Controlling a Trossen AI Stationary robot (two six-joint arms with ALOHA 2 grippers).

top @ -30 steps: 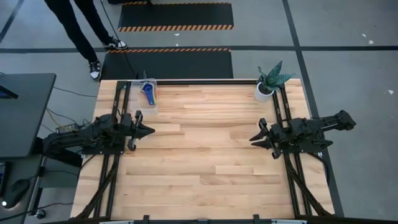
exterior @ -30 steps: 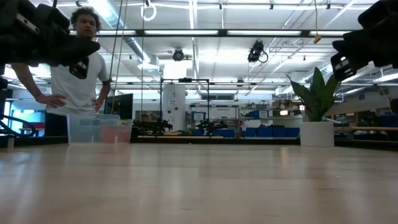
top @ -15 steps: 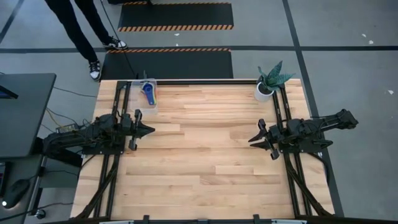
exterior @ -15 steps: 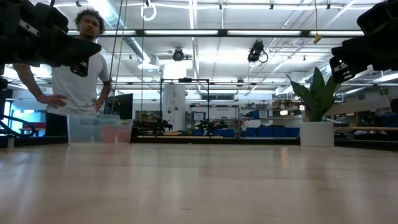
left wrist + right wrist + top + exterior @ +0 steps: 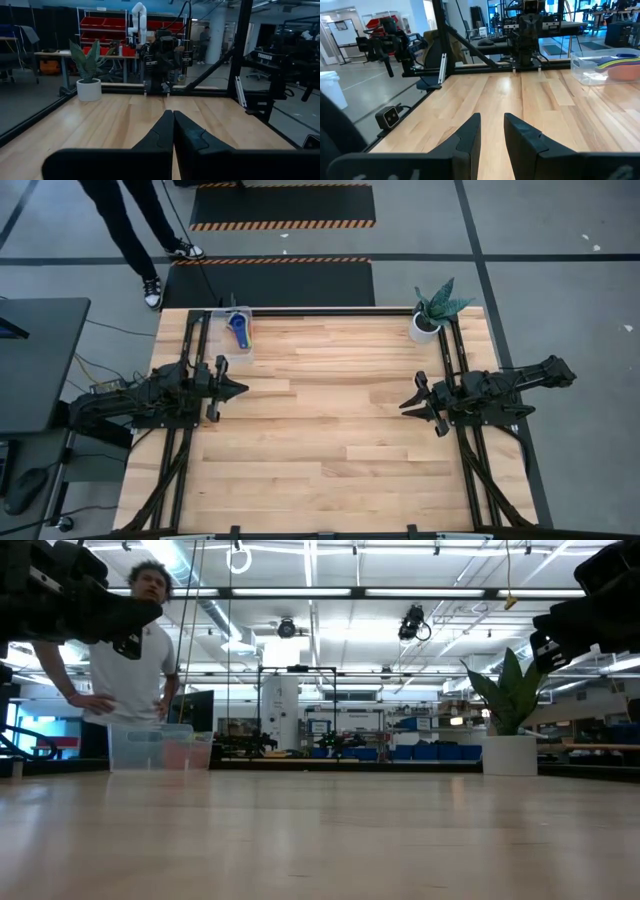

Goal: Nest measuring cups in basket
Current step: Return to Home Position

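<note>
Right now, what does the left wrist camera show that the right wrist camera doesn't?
Only the left wrist view: the potted plant standing on the table, and the left gripper with its fingers pressed shut, holding nothing. Only the right wrist view: the basket with the measuring cups inside it, and the right gripper with its fingers parted and nothing between them. Both: the wooden table stretching ahead, and the room beyond it.

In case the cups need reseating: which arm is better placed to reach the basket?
Left. The left gripper is close by the basket, which stands at the table's far corner on that arm's side. The right gripper is on the other side, across the table's width.
</note>
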